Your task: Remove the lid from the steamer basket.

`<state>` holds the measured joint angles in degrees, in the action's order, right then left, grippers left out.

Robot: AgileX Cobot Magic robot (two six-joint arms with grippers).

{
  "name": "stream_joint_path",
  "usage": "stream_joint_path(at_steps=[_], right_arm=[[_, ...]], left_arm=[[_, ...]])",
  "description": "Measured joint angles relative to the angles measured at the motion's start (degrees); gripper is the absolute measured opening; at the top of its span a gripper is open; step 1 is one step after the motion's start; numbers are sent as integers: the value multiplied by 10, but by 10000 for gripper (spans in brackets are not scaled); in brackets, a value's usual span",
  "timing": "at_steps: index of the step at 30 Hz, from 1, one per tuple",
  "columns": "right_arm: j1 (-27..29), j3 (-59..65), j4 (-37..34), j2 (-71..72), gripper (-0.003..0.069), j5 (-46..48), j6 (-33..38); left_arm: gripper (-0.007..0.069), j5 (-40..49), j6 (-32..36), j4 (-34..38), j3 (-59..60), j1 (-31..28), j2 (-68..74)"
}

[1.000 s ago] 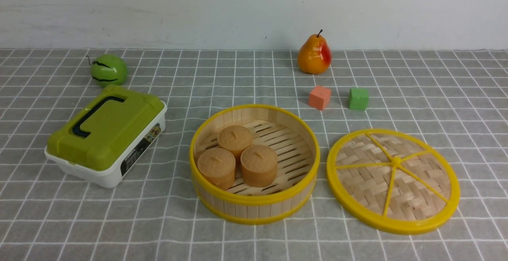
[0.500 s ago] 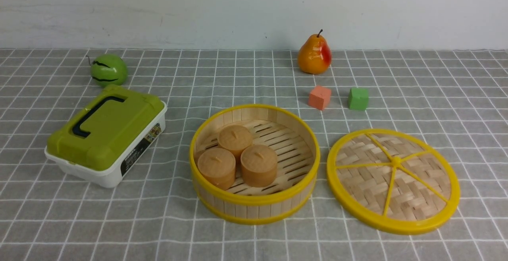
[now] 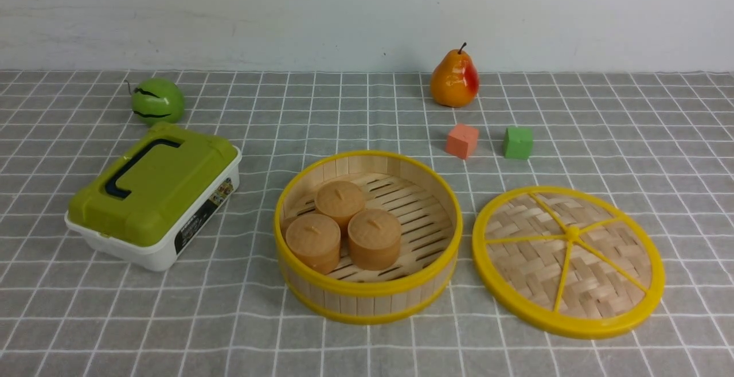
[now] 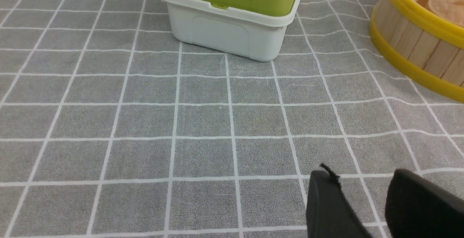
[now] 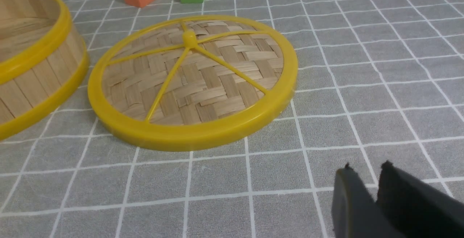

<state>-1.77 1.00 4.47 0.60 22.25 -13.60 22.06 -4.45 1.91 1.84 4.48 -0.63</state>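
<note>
The steamer basket (image 3: 367,296) stands uncovered at the table's middle, with three tan round cakes (image 3: 342,229) inside. The lid (image 3: 567,259) lies flat on the cloth just right of the basket, apart from it. Neither gripper shows in the front view. In the left wrist view, my left gripper (image 4: 359,174) hangs low over bare cloth with its jaws apart and empty; the basket wall (image 4: 417,46) is off to one side. In the right wrist view, my right gripper (image 5: 366,167) has its jaws slightly apart and empty, a short way from the lid (image 5: 192,86) and the basket (image 5: 36,67).
A white box with an olive-green lid (image 3: 152,196) stands left of the basket, also in the left wrist view (image 4: 232,17). A green watermelon (image 3: 156,100), a pear (image 3: 454,78), an orange cube (image 3: 461,140) and a green cube (image 3: 518,142) sit farther back.
</note>
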Motion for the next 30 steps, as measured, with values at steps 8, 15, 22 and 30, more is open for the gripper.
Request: stream_joint_path(at_steps=[8, 15, 22, 30], right_arm=[[0, 0, 0, 0, 102, 0, 0], [0, 0, 0, 0, 113, 0, 0], [0, 0, 0, 0, 118, 0, 0], [0, 0, 0, 0, 121, 0, 0]], left_arm=[[239, 0, 0, 0, 0, 0, 0], [239, -1, 0, 0, 0, 0, 0], [239, -1, 0, 0, 0, 0, 0], [239, -1, 0, 0, 0, 0, 0]])
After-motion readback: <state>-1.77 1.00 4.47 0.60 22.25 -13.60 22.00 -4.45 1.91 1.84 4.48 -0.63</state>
